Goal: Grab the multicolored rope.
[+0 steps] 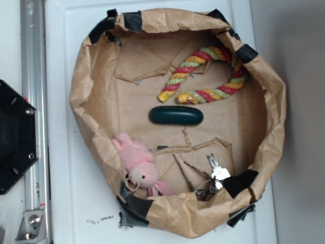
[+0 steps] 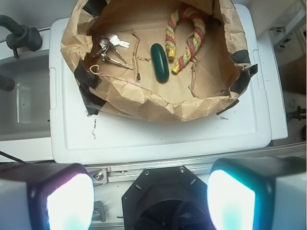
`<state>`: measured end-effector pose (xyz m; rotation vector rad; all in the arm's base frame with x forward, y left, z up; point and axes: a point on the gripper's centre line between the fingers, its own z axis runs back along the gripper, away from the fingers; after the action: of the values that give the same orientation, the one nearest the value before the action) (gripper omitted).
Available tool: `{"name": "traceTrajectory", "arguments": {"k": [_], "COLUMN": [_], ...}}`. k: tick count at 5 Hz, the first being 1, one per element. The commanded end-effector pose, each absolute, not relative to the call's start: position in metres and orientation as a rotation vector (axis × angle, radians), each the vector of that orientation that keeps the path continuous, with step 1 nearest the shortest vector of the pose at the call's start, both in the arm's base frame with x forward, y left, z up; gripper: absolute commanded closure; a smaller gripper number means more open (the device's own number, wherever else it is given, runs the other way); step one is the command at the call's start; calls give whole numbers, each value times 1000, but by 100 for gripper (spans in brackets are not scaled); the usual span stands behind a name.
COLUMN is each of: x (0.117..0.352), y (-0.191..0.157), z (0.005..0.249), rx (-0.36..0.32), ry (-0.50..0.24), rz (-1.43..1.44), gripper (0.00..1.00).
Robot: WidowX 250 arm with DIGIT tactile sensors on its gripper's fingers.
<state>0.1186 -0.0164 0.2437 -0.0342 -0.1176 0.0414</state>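
Gripper [image 2: 151,191] open, empty, well back from the brown paper-lined basket [image 1: 81,91]; twisted red-yellow-green multicolored rope [image 1: 223,56] lies untouched in it, U-bent against the far wall.

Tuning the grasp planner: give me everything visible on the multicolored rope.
The multicolored rope is a thick twisted cord of red, yellow, light-green and orange strands, soft-looking like cotton. It is bent in a U, lying flat on the floor of the brown paper basket, its bend close to the wall and both cut ends pointing toward the dark green oval, close to it; contact is unclear. The gripper is far off, fingers spread.
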Motion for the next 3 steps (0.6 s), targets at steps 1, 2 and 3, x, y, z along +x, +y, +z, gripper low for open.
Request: {"name": "traceTrajectory", "arguments": {"k": [1, 2, 3], "x": [119, 169, 211], "y": [-16, -13, -14], "z": [244, 221, 193], "rx": [-34, -46, -17], "ry": [-118, -267, -324], "rz": [41, 7, -108], "gripper": [0, 0, 0]}}
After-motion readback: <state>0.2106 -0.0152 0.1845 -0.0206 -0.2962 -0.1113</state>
